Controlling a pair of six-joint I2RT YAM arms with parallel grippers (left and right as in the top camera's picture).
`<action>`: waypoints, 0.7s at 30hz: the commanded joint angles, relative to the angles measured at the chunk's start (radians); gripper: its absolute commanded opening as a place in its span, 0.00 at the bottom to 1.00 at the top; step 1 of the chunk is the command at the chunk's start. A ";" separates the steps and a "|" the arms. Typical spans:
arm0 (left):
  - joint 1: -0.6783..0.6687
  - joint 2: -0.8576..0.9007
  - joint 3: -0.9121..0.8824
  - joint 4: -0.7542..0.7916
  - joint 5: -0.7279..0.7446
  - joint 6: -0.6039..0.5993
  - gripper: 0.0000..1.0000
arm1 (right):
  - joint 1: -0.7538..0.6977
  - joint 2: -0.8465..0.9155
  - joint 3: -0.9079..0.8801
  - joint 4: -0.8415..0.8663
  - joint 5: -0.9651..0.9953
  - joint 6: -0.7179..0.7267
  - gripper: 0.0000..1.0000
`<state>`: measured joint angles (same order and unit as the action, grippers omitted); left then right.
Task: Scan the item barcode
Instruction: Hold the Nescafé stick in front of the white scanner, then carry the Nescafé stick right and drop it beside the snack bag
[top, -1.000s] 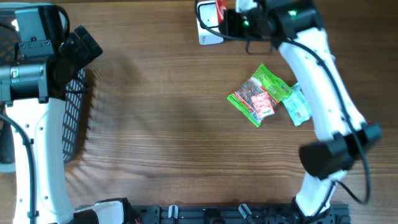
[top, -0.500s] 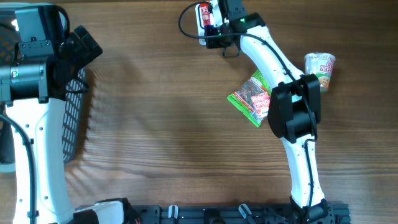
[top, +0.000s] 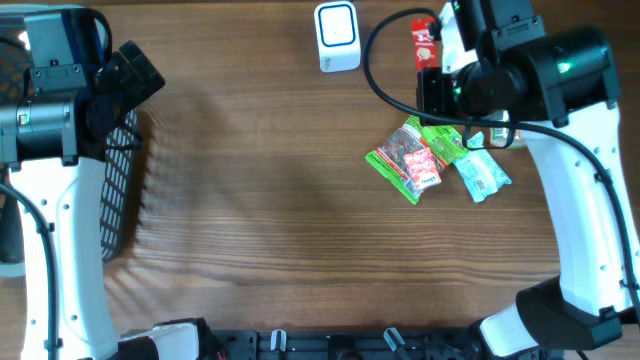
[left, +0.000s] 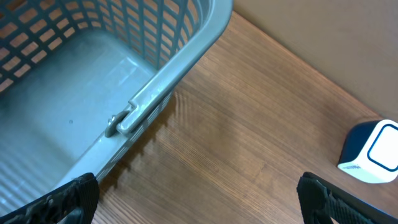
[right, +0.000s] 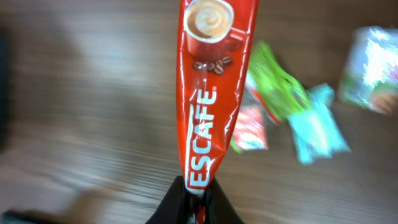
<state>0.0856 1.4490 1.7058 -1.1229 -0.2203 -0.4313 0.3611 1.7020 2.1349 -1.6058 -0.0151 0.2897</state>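
Note:
A red Nescafe sachet (right: 205, 93) stands up out of my right gripper (right: 199, 202), whose jaws are shut on its lower end. From overhead the sachet (top: 422, 42) hangs at the back of the table, right of the white and blue barcode scanner (top: 337, 37) and apart from it. My right gripper (top: 437, 55) is mostly hidden under its own arm there. My left gripper (left: 199, 199) is open and holds nothing, beside the grey basket (left: 174, 74). The scanner (left: 373, 152) also shows at the right edge of the left wrist view.
Several snack packets lie right of centre: a green and red one (top: 405, 160), a green one (top: 445, 140) and a teal one (top: 480, 175). A blurred cup (right: 376, 62) is at the right. The mesh basket (top: 118, 190) lies at the left edge.
My right arm has swung away from the scanner to the right, carrying the sachet, and now stands over the packets. The left arm has not moved.

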 joint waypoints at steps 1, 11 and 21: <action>0.004 -0.003 0.010 0.000 -0.009 0.008 1.00 | -0.008 -0.026 -0.196 -0.003 0.293 0.221 0.04; 0.004 -0.003 0.010 0.000 -0.009 0.008 1.00 | -0.269 -0.024 -0.867 0.370 0.255 0.152 0.04; 0.004 -0.003 0.010 0.000 -0.009 0.008 1.00 | -0.308 -0.024 -0.847 0.437 0.129 0.040 0.65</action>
<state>0.0853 1.4490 1.7058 -1.1229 -0.2203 -0.4313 0.0551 1.6848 1.2518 -1.1614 0.1486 0.3679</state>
